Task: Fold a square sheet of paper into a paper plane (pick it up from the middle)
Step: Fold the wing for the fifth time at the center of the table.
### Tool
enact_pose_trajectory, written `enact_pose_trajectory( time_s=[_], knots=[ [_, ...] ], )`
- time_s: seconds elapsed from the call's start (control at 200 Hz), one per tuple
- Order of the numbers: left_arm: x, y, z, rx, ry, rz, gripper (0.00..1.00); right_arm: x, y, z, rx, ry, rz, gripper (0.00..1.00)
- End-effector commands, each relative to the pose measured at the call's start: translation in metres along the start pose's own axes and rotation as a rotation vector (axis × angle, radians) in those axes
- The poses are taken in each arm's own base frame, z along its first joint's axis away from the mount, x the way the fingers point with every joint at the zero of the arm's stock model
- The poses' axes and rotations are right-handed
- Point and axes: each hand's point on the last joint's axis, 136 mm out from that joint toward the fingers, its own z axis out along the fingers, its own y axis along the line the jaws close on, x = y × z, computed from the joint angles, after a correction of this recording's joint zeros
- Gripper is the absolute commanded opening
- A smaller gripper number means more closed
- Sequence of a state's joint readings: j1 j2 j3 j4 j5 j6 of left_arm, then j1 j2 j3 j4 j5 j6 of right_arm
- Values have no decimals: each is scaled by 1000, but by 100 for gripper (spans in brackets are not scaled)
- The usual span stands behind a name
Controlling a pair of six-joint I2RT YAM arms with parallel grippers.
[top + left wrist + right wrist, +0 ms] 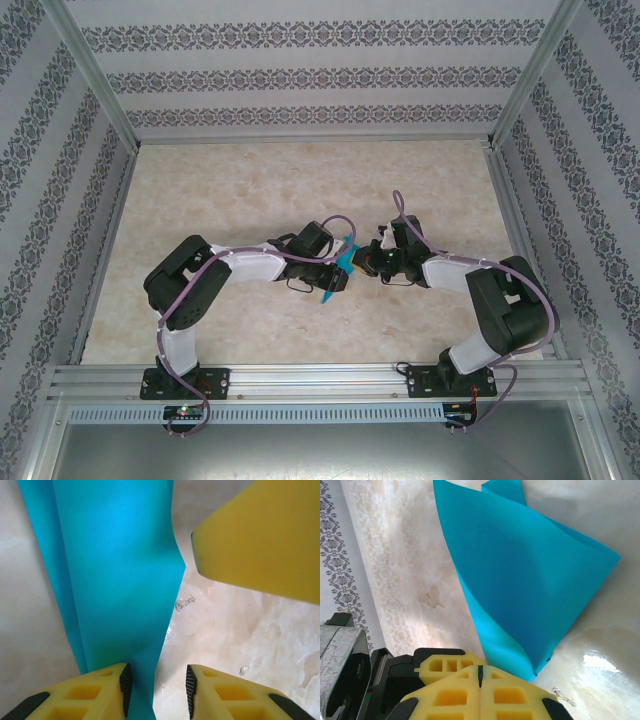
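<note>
The square sheet of paper point(340, 264), loosely doubled over into a long tapering shape, rests on the table point(250, 190) between the two wrists at mid-table. In the top view its long axis runs roughly far to near, crosswise to the line joining the arms. The right gripper point(480, 674) has its fingers pressed together, and the paper's folded lower end point(520, 580) runs in behind the tips. The right gripper does not hold the sheet. The left gripper point(157, 682) is spread apart. The paper point(115, 580) passes lengthwise between its jaws, lying against the inner pad point(126, 684) of one finger, with a bare gap to the other. In the left wrist view, a yellow finger of the right gripper point(260, 535) sits just beside the paper's edge. Both grippers are near the sheet, and the left already straddles it. The coming move probably depends on closing the left jaws squarely across the strip's long axis.
</note>
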State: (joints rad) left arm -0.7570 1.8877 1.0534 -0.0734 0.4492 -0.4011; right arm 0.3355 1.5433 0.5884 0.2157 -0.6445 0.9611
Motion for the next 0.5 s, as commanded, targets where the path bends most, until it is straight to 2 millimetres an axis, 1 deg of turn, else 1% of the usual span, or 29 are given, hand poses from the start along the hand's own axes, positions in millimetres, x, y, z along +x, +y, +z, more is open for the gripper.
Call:
enact_pose_trajectory(
  time_s=[0.0, 0.17, 0.355, 0.495],
  knots=[
    [14, 9, 0, -13, 47, 12, 38, -6, 10, -2, -24, 3, -35, 4],
    [12, 9, -1, -9, 44, 3, 39, -2, -3, 10, 5, 39, -17, 3],
    [8, 6, -5, 2, 29, 13, 39, -3, -6, 21, 20, 64, -30, 2],
    [7, 5, -8, 10, 26, 18, 40, -4, -13, 26, 53, 72, -35, 1]
  ],
)
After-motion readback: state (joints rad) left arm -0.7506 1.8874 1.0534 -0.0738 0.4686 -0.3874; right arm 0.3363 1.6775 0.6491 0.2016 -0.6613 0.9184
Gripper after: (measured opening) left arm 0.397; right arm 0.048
